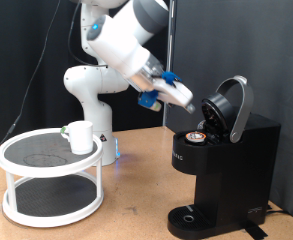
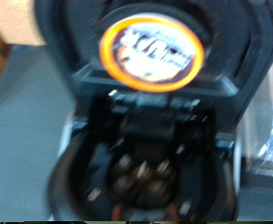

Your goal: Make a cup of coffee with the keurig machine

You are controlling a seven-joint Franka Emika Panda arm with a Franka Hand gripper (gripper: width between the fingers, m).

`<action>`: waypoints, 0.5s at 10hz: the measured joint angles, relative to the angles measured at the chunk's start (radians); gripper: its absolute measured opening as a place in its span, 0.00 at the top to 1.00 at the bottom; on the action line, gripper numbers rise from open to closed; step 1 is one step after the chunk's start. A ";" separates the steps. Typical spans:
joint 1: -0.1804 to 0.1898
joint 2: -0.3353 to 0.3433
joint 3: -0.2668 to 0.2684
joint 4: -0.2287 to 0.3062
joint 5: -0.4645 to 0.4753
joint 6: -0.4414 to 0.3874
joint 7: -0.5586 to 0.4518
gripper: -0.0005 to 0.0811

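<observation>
The keurig (image 1: 224, 160) stands at the bench's (image 1: 136, 200) right, lid (image 1: 233, 105) raised, pod (image 1: 197, 136) seated. The tool (image 1: 186, 100) hovers just beside the lid; whether its fingers are apart I cannot tell. The cup (image 1: 81, 136) sits well apart on a round rack (image 1: 51, 180).

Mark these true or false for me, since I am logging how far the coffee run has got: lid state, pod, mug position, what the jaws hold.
1. The keurig machine has its lid shut. False: the lid is raised.
2. A pod sits in the machine's chamber. True.
3. The white mug stands on the machine's drip base. False: it stands on the top tier of a round white rack at the exterior view's left.
4. The gripper holds the mug. False: it hangs beside the raised lid, apart from the mug.
</observation>
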 joint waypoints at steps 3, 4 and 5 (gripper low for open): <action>-0.006 -0.047 -0.004 0.049 0.004 -0.013 0.078 0.09; -0.005 -0.057 -0.002 0.069 0.005 -0.022 0.107 0.09; -0.005 -0.063 -0.001 0.087 0.007 -0.033 0.130 0.09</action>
